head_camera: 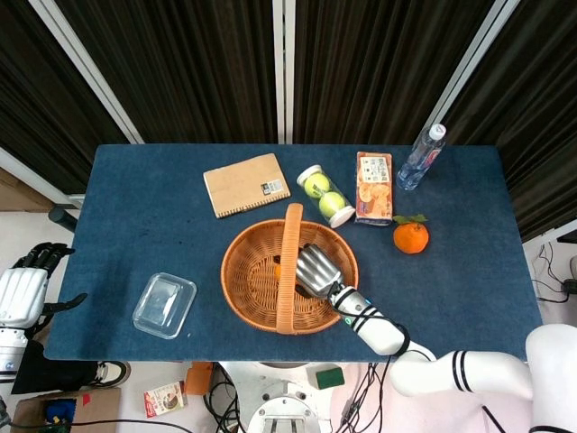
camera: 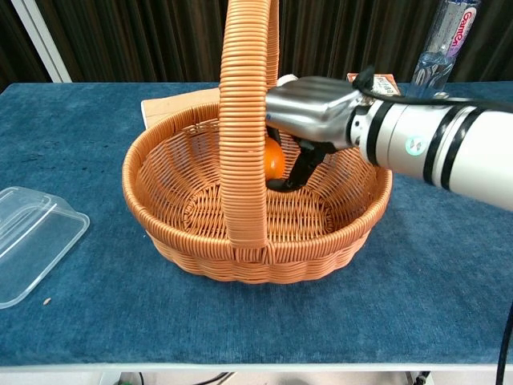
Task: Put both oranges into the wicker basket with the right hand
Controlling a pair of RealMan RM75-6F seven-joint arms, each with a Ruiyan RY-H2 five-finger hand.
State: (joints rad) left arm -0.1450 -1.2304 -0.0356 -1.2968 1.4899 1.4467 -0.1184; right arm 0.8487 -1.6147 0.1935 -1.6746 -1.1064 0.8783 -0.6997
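My right hand (head_camera: 315, 271) (camera: 309, 115) reaches inside the round woven wicker basket (head_camera: 243, 280) (camera: 160, 200), which stands near the middle of the front edge of the blue cloth-covered table (head_camera: 135, 207) (camera: 449, 265). Its fingers (camera: 303, 164) curl down around a small round orange (head_camera: 277, 268) (camera: 273, 160), which sits low inside the basket beside the tall arched handle (head_camera: 289, 262) (camera: 244, 120); the handle hides part of the fruit in the chest view, so whether the orange touches the basket floor I cannot tell. The second orange, with a green leaf (head_camera: 411, 236), lies on the table toward the right edge, well apart from the basket. My left hand (head_camera: 25, 287) hangs beyond the table's left edge, holding nothing, fingers apart.

Behind the basket lie a tan spiral-bound notebook (head_camera: 246, 184), a clear tube of yellow-green tennis balls (head_camera: 325, 196) and an orange-printed snack box (head_camera: 374, 187). A clear plastic water bottle (head_camera: 421, 156) (camera: 442, 48) stands near the back right corner. A clear shallow plastic container (head_camera: 165, 305) (camera: 32, 237) rests near the front left corner.
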